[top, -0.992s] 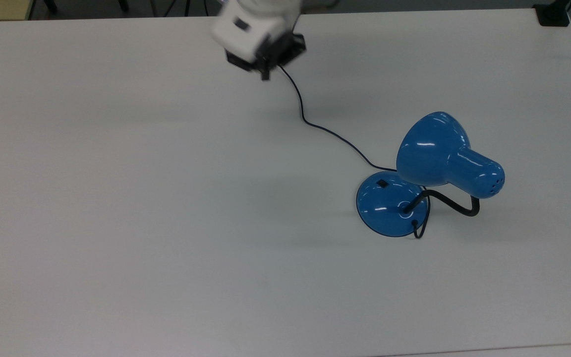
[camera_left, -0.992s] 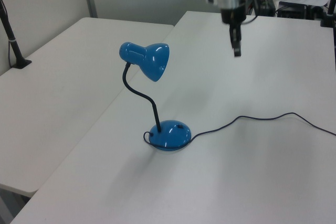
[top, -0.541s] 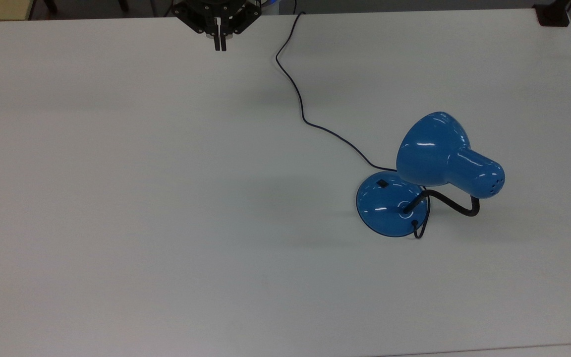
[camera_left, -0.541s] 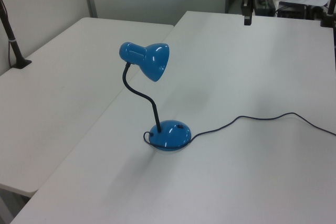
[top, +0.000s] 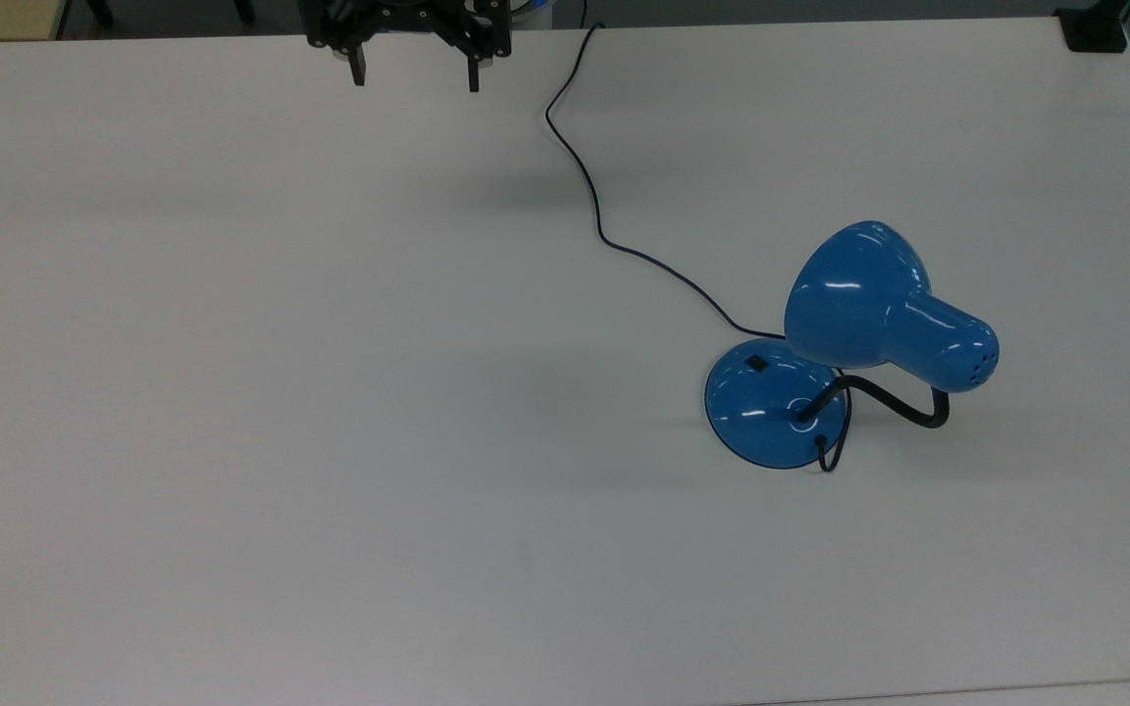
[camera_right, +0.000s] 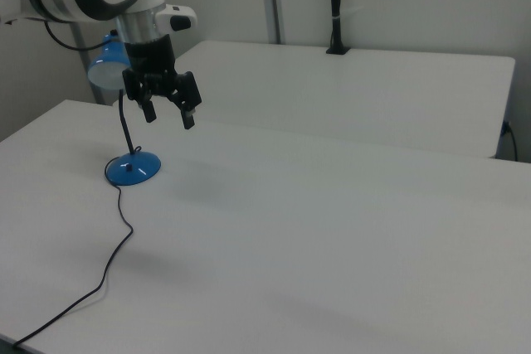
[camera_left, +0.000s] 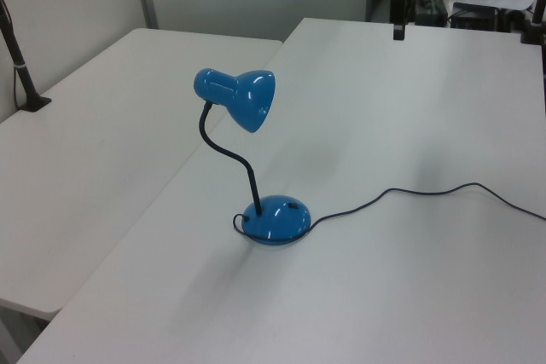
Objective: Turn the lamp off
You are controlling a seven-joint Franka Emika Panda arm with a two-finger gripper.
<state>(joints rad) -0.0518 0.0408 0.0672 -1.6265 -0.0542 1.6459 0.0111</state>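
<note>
The lamp stands on the white table [top: 330, 392], a glossy blue one with a bell-shaped shade [top: 859, 294], a black bendy neck [top: 894, 402] and a round base [top: 766, 412] carrying a small black switch [top: 756, 363]. Its thin black cord [top: 594, 196] runs off toward the top view's upper edge. The lamp [camera_left: 275, 217] also stands mid-table in the left view, and its base [camera_right: 133, 170] sits at the right view's left. My gripper [top: 416, 76] hangs open and empty at the table's far edge, well away from the lamp. The gripper [camera_right: 169, 117] hovers above the table.
A second white table [camera_left: 85, 125] adjoins this one on the left view's left, with a black clamped post [camera_left: 21, 66] on it. A black clamp [top: 1095, 29] sits at the top view's upper right corner. The same black post [camera_right: 334, 6] stands behind in the right view.
A few seconds ago the gripper hung shut over the cord; it has since drawn back to the table's far edge. In the last half second its fingers spread open. The lamp has not moved.
</note>
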